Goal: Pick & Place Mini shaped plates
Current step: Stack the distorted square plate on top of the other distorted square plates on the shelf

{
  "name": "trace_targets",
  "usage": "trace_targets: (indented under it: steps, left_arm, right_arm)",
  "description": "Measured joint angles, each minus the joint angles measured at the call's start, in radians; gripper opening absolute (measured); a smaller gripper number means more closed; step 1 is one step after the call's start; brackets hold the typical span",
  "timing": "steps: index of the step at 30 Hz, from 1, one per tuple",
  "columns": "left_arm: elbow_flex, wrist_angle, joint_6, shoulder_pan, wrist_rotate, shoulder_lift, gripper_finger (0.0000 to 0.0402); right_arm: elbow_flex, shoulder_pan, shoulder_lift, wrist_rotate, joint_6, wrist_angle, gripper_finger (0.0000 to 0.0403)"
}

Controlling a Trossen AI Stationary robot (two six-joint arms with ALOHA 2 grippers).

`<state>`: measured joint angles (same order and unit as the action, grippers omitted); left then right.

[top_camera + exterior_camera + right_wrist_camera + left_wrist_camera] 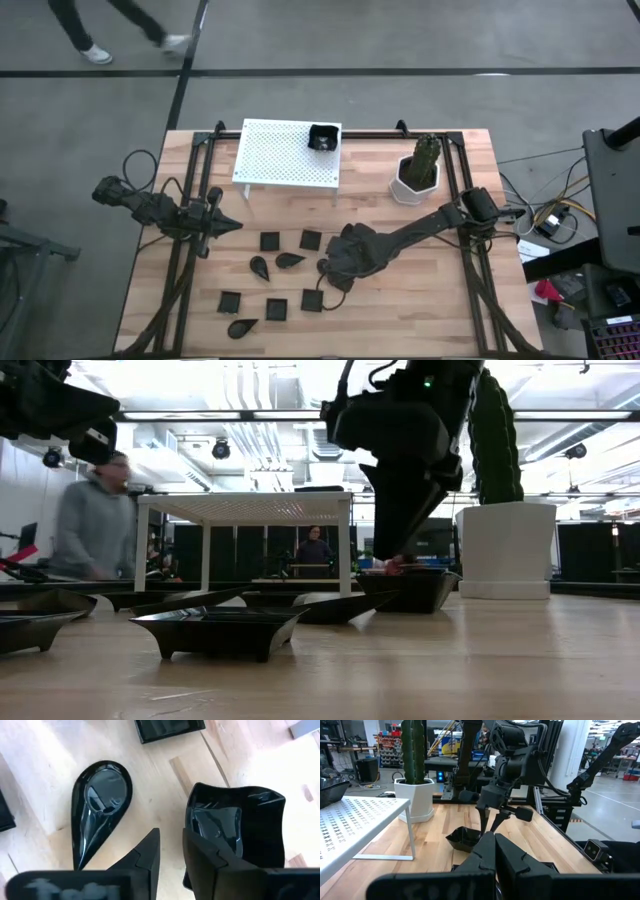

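The right hand [332,268] is down at the middle of the pale, grained wooden plank table [450,310], its two dark fingers a little apart astride the raised rim of a glossy black square dish with flared, wavy walls [235,832]; one finger [212,865] sits inside the rim, the other outside, though whether they press the rim cannot be told. Just beside it lies a shiny black teardrop dish [100,805], flat on the table and reflecting light. Other small black dishes lie scattered nearby, and one raised-rim black square dish [322,136] stands on the corner of the white perforated metal rack [280,155]. A ribbed green cactus in a white faceted pot [415,178] stands beside the rack. The left hand [228,226] hangs closed and empty over the table's left side.
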<state>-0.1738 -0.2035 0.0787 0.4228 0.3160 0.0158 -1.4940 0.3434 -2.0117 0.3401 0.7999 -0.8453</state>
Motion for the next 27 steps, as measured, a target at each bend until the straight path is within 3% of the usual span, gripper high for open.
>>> trace_targets:
  steps: [13, 21, 27]
  left_arm:
    - [0.000, 0.000, 0.000, 0.000, 0.000, 0.000, 0.0000]
    - [0.000, 0.000, 0.000, 0.000, 0.000, 0.000, 0.0000]
    - [0.000, 0.000, 0.000, 0.000, 0.000, 0.000, 0.0000]
  right_arm:
    - [0.050, -0.008, 0.000, 0.002, 0.009, 0.022, 0.0120]
    - [0.093, -0.011, 0.000, 0.003, 0.010, 0.043, 0.0098]
    - [0.096, -0.010, 0.000, 0.027, 0.006, 0.049, 0.0047]
